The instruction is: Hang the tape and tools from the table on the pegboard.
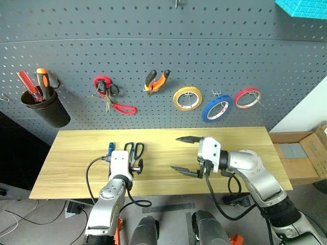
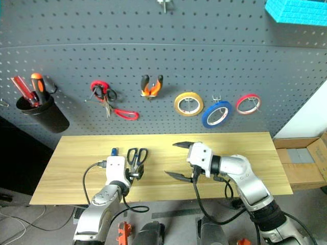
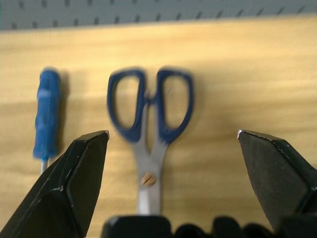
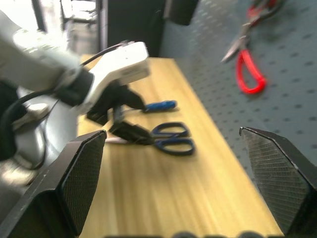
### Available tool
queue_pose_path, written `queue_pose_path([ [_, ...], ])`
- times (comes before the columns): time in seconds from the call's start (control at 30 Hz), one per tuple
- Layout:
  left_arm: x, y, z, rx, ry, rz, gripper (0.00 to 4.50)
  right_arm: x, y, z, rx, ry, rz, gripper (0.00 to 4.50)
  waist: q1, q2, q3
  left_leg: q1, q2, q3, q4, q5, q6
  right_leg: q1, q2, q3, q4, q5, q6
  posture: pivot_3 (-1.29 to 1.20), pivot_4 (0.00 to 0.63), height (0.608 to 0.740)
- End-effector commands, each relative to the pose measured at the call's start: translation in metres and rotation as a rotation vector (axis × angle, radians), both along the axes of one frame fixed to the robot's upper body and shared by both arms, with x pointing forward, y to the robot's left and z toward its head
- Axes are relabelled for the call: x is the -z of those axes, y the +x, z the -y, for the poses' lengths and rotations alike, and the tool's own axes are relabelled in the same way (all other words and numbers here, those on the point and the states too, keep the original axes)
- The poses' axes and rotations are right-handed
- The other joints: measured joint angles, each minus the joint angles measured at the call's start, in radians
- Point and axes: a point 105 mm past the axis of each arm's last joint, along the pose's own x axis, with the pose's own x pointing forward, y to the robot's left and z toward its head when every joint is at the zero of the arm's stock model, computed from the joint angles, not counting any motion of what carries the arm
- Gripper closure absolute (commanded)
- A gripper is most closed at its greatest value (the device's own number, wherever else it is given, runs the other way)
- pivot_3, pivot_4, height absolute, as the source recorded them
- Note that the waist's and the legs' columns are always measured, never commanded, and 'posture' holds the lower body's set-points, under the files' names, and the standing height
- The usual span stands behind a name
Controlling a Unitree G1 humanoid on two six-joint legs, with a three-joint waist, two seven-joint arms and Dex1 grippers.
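Dark-blue-handled scissors (image 1: 134,150) lie on the light wood table (image 1: 230,143), handles toward the pegboard (image 1: 127,41). My left gripper (image 3: 171,134) hovers open just over their blades, one finger on either side. My right gripper (image 1: 174,153) hangs open and empty over the table's middle, pointing left toward the scissors (image 4: 173,138). The blue tape (image 1: 217,108) and the orange-and-black pliers (image 1: 157,80) hang on pegboard hooks.
A small blue-handled screwdriver (image 1: 110,148) lies just left of the scissors. On the pegboard hang a black cup of screwdrivers (image 1: 43,104), red-handled snips (image 1: 115,99), a yellow roll (image 1: 187,98) and a thin red roll (image 1: 248,98). A cardboard box (image 1: 301,153) stands right of the table.
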Motion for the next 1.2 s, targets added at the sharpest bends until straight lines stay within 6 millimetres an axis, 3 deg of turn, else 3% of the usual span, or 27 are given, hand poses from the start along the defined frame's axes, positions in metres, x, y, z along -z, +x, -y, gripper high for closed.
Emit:
queue_pose_path([
  [0.03, 0.003, 0.005, -0.008, -0.005, 0.047, -0.027, 0.00, 0.000, -0.011, -0.003, -0.075, -0.003, 0.038, 0.03, 0.000, -0.001, 0.012, -0.001, 0.000, 0.000, 0.000, 0.000, 0.000, 0.000, 0.000, 0.000, 0.000, 0.000, 0.000, -0.01, 0.317, 0.740],
  [0.27, 0.015, 0.013, -0.003, 0.043, 0.072, -0.094, 0.00, 0.000, -0.003, -0.009, -0.072, 0.014, 0.024, 0.03, 0.001, -0.002, 0.052, -0.002, 0.001, -0.007, 0.000, 0.000, 0.000, -0.002, -0.002, 0.000, -0.001, 0.000, 0.000, -0.01, 0.346, 0.740],
  [0.43, 0.035, 0.009, 0.002, 0.048, -0.021, -0.190, 0.00, 0.000, 0.000, -0.016, -0.094, 0.008, 0.047, 0.03, 0.001, 0.001, 0.059, -0.003, 0.001, -0.008, -0.001, 0.000, 0.000, -0.002, -0.003, -0.001, -0.001, 0.000, 0.000, -0.02, 0.354, 0.740],
  [0.57, 0.033, 0.011, -0.007, 0.047, 0.022, -0.204, 0.00, -0.002, 0.000, -0.020, -0.103, 0.016, 0.052, 0.03, 0.001, 0.002, 0.060, -0.003, 0.001, -0.008, -0.001, 0.000, 0.000, -0.002, -0.003, -0.002, -0.001, 0.000, 0.000, -0.02, 0.354, 0.740],
  [0.67, 0.032, 0.010, -0.014, 0.044, 0.051, -0.220, 0.65, -0.003, -0.001, -0.021, -0.107, 0.021, 0.050, 0.00, 0.000, 0.002, 0.061, -0.002, 0.001, -0.008, -0.001, 0.000, 0.000, -0.001, -0.003, -0.002, -0.001, 0.000, 0.000, -0.01, 0.353, 0.740],
  [0.97, 0.031, -0.002, -0.029, 0.002, 0.106, -0.252, 3.69, -0.005, 0.001, -0.022, -0.098, 0.033, 0.047, 0.00, -0.014, 0.003, 0.061, -0.002, 0.002, -0.009, -0.002, 0.000, 0.000, -0.001, -0.003, -0.001, -0.002, 0.000, 0.000, -0.01, 0.338, 0.740],
  [1.07, 0.032, -0.007, -0.031, -0.006, 0.110, -0.257, 3.95, -0.006, 0.003, -0.022, -0.089, 0.040, 0.049, 0.00, -0.014, 0.003, 0.061, -0.002, 0.002, -0.009, -0.002, 0.000, 0.000, -0.001, -0.003, -0.001, -0.002, 0.000, 0.000, 0.00, 0.324, 0.740],
  [1.2, 0.032, -0.008, -0.031, -0.010, 0.101, -0.254, 3.95, -0.006, 0.005, -0.022, -0.087, 0.040, 0.051, 0.00, -0.016, 0.003, 0.061, -0.002, 0.002, -0.009, -0.002, 0.000, 0.000, -0.002, -0.003, -0.001, -0.002, 0.000, 0.000, 0.00, 0.314, 0.740],
])
